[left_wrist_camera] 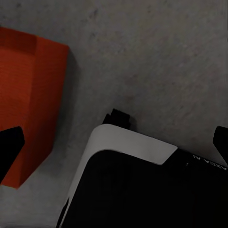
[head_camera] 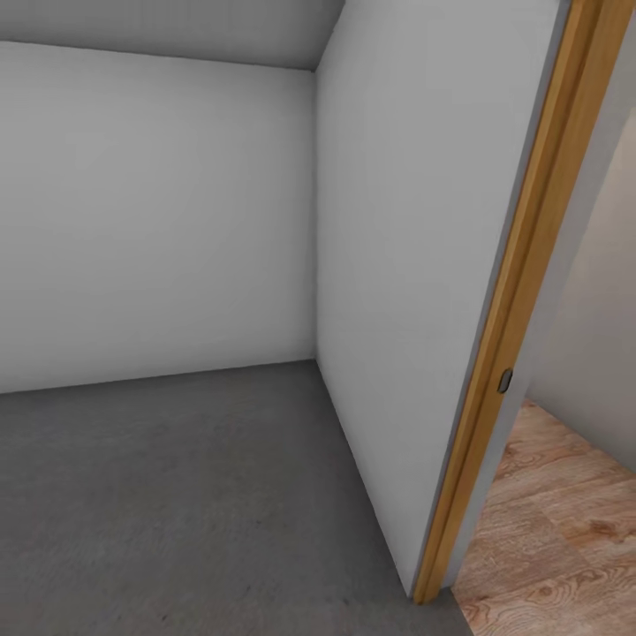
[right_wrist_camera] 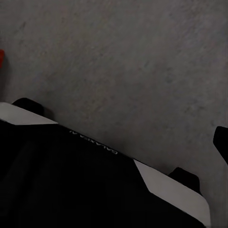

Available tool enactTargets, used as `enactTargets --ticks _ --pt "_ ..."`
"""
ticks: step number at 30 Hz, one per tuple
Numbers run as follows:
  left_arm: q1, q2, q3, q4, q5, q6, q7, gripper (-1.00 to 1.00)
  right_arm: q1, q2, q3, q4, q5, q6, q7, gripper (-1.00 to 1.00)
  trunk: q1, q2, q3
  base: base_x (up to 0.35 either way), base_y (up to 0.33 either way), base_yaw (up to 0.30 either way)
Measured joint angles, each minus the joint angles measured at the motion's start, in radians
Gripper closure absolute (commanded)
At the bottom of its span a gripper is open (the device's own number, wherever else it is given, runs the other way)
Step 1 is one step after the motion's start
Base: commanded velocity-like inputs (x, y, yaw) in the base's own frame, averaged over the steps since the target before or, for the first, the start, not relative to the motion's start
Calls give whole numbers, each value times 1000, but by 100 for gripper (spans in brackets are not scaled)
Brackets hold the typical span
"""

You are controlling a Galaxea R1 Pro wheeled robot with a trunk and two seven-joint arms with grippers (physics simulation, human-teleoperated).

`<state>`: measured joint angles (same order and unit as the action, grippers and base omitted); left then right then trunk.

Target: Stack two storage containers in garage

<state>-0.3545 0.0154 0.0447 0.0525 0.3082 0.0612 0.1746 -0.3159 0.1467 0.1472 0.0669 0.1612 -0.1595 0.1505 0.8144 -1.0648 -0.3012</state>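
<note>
While the orange-red storage container [left_wrist_camera: 31,109] sits on the grey concrete floor [left_wrist_camera: 156,61], the left gripper [left_wrist_camera: 114,142] is wide apart, holding nothing; the right gripper's state I cannot tell.

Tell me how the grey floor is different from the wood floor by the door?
The grey floor is plain, mottled concrete; the wood floor is light brown planks with grain. The grey floor lies on this side of the door frame, the wood floor beyond it. Both look flat and bare here.
</note>
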Motion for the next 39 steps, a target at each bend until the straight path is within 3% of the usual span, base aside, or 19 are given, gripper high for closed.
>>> enactTargets --ticks 5,39 --pt "11 0 0 0 0 0 0 -100 0 -3 0 2 -1 0 0 -100 -19 35 16 0 0 0" --pt "20 0 3 -16 5 -1 0 -100 0 -5 -1 -10 -7 -2 0 -100 -19 35 16 0 0 -7"
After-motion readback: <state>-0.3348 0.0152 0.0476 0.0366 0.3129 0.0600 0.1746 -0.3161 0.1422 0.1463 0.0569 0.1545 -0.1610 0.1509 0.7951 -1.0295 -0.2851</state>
